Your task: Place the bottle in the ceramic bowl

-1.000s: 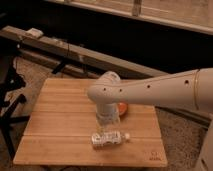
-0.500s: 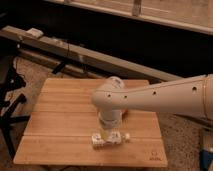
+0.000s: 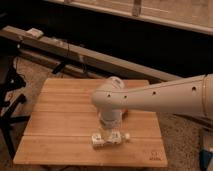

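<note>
The bottle [image 3: 100,142] lies on its side near the front edge of the wooden table [image 3: 60,115], with its white cap [image 3: 126,136] pointing right. My gripper [image 3: 109,136] reaches straight down from the white arm [image 3: 150,100] and hovers above the bottle's middle, covering part of it. The ceramic bowl is hidden behind the arm, somewhere at the table's middle right.
A black stand [image 3: 12,100] is on the floor left of the table. A long low rail [image 3: 75,50] runs behind the table, with a small white object [image 3: 35,33] on it. The table's front edge is just below the bottle.
My arm has turned slightly, keeping the gripper above the bottle. The orange bowl, visible one second ago, is now covered by the arm. The bottle has barely moved.
</note>
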